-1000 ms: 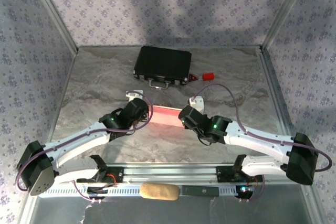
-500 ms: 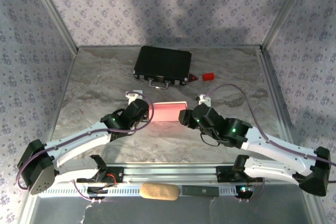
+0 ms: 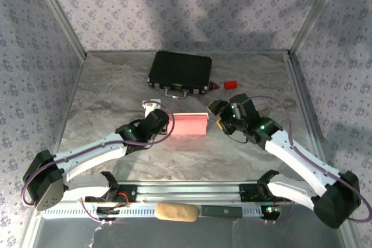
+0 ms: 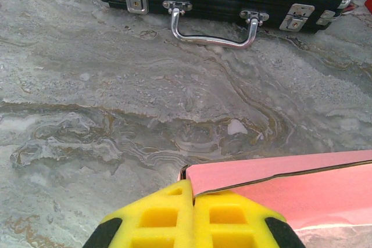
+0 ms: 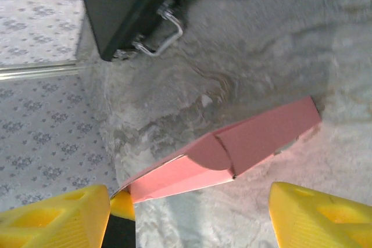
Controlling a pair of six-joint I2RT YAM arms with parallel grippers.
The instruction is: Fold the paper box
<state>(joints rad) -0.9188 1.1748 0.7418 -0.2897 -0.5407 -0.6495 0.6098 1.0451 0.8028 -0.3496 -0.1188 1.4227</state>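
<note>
Paper box (image 3: 190, 124) gripped at one end
The left jaws are pinching its left end as it is held up above the desk (image 3: 110, 94), nearer than the black hard case (image 3: 180, 72); the right jaws are gaping open just beside its right end, apart.

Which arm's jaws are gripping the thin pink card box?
The left arm's jaws: shut on a corner of the thin pink card box, while the right arm's jaws stand open, clear of it.

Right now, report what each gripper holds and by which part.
The left gripper pinches the paper box by its left end; right gripper open, holding nothing.
</note>
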